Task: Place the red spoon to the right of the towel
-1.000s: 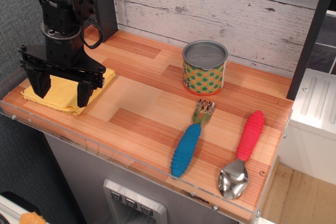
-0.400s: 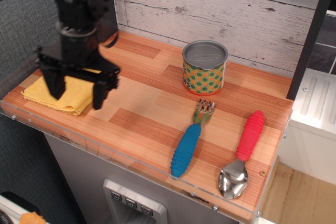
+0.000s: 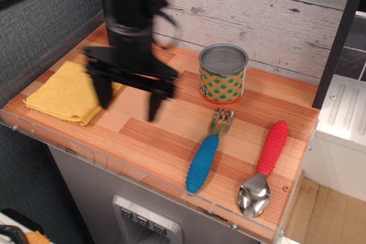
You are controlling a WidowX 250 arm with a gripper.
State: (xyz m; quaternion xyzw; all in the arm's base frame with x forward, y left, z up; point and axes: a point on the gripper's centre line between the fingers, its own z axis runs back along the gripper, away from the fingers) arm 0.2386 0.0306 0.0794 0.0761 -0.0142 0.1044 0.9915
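Observation:
The red spoon (image 3: 265,161) lies at the right end of the wooden table, red ribbed handle toward the back, silver bowl near the front edge. The yellow towel (image 3: 64,92) lies folded at the left end. My gripper (image 3: 128,98) hangs open and empty above the table just right of the towel, blurred by motion, its two black fingers (image 3: 103,91) pointing down. It is far left of the spoon.
A blue-handled fork (image 3: 207,152) lies left of the spoon. A patterned can (image 3: 223,74) stands behind the fork. A plank wall runs along the back. A clear strip lines the table's front edge (image 3: 137,178). A dark post (image 3: 337,38) stands at right.
My gripper has swung right, from above the towel to above the bare wood right of it. It stays open. The towel now shows more fully. Nothing else moved.

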